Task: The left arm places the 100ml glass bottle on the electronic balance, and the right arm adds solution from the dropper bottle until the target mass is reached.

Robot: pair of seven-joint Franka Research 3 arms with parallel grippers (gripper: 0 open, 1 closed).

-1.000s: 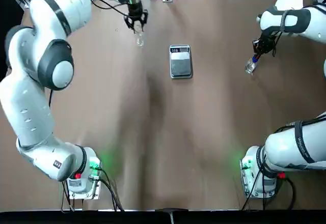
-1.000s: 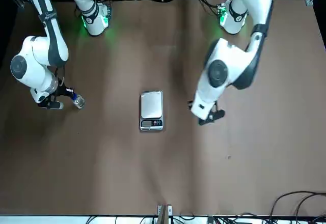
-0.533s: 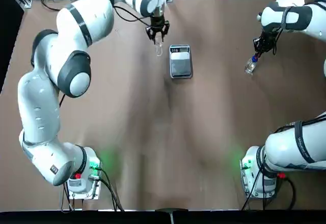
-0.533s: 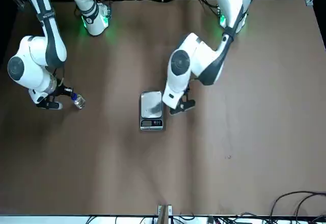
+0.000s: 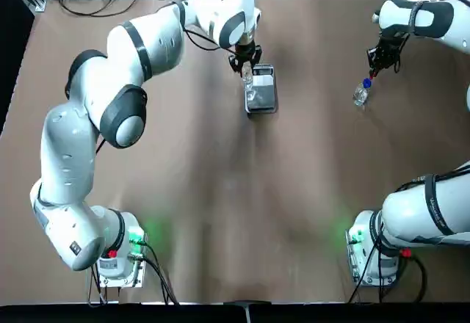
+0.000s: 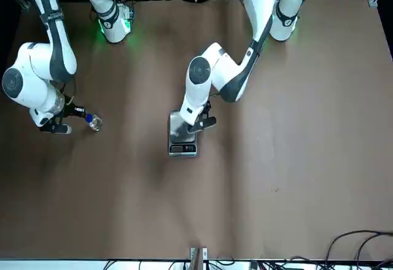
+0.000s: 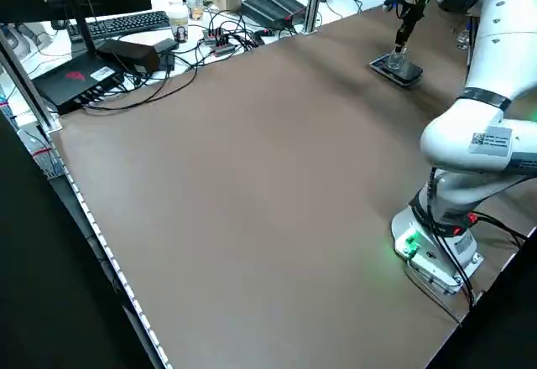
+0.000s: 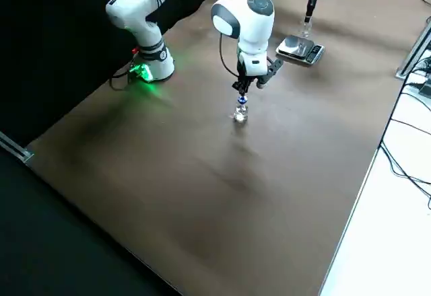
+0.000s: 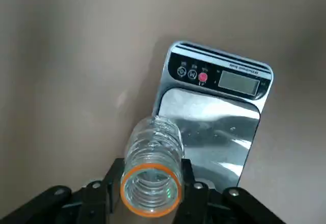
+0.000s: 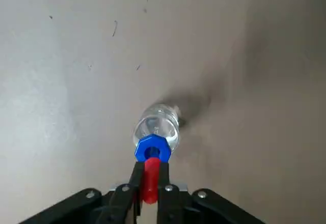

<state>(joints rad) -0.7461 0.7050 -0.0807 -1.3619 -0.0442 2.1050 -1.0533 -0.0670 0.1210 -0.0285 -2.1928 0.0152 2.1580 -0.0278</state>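
Observation:
My left gripper point(image 5: 245, 64) is shut on the neck of the 100ml glass bottle point(image 5: 248, 85), a clear capless bottle held upright. It hangs over the left edge of the electronic balance point(image 5: 263, 97), whose steel pan point(image 9: 214, 127) and display show in the left wrist view. Whether the glass bottle point(image 9: 152, 175) touches the pan I cannot tell. At the far right of the table stands the dropper bottle point(image 5: 360, 96) with its blue collar point(image 10: 152, 149). My right gripper point(image 10: 149, 186) is right above it, shut on its red bulb point(image 10: 151, 180).
A keyboard point(image 7: 126, 23), black boxes and cables lie beyond the table's far edge. Both arm bases with green lights point(image 5: 121, 253) point(image 5: 367, 253) stand at the near edge. Brown tabletop point(image 5: 242, 205) spreads between them.
The left arm has carried the glass bottle rightward to over the balance. The right gripper stays on the dropper bottle.

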